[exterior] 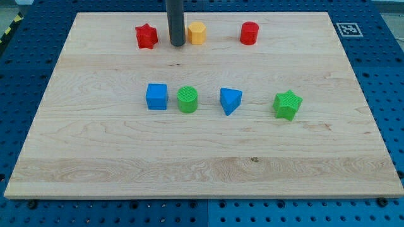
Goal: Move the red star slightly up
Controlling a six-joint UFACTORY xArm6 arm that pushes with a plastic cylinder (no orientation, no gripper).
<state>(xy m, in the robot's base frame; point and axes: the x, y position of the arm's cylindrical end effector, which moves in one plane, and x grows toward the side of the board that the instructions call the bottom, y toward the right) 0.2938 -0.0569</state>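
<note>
Currently my tip stands (rightward) near red star.

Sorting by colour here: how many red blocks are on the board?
2. The red star is near the view's top, left of my tip. The red cylinder is also near the top, right of the yellow block. None seems hidden.

We count seven blocks: two red, one yellow, two blue, two green.
</note>
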